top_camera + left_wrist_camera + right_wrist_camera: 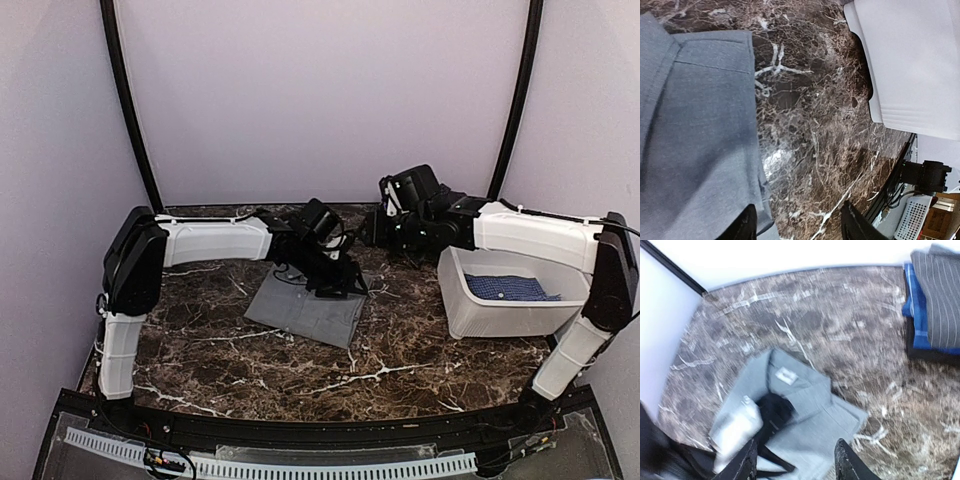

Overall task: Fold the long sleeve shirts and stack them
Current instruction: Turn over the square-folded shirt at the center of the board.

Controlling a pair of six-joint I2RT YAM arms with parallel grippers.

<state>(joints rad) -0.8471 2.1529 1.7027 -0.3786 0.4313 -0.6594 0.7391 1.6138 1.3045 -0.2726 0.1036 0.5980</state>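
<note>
Top external view: grey shirt (305, 312) lies folded mid-bench (250, 370). Your left end effector (800, 227) spread, empty, over its far edge. Right end effector (796, 462) spread, empty, near tub (470, 318). Blue dotted shirt (512, 288) in tub at right; you likely still have it to fold and stack.

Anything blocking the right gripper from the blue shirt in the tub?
Only the wall of the white tub facing it, sideways. The blue shirt lies uncovered inside; from above, nothing visible blocks the right gripper.
</note>
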